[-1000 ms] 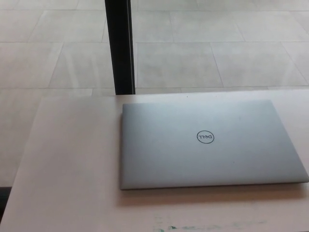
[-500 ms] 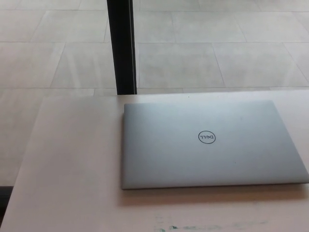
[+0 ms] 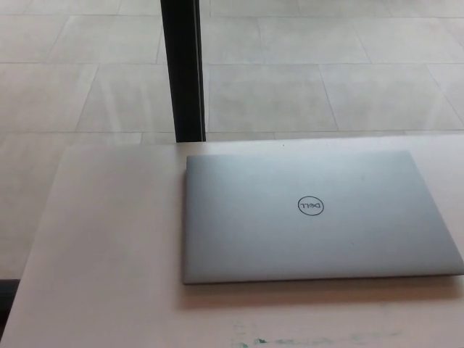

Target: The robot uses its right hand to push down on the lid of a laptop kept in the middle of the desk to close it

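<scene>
A silver laptop (image 3: 312,217) lies flat on the pale desk (image 3: 109,246) with its lid fully down, a round logo showing at the lid's centre. It sits right of the desk's middle, its right corner reaching the picture's edge. Neither of my hands nor any part of my arms shows in the head view.
A black vertical post (image 3: 183,69) stands just behind the desk's far edge, left of the laptop. Beyond it is a light tiled floor (image 3: 326,72). Faint green smudges (image 3: 312,339) mark the desk near its front edge.
The whole picture has shifted a few pixels to the right, so the camera moved slightly. The laptop has stayed flat and closed.
</scene>
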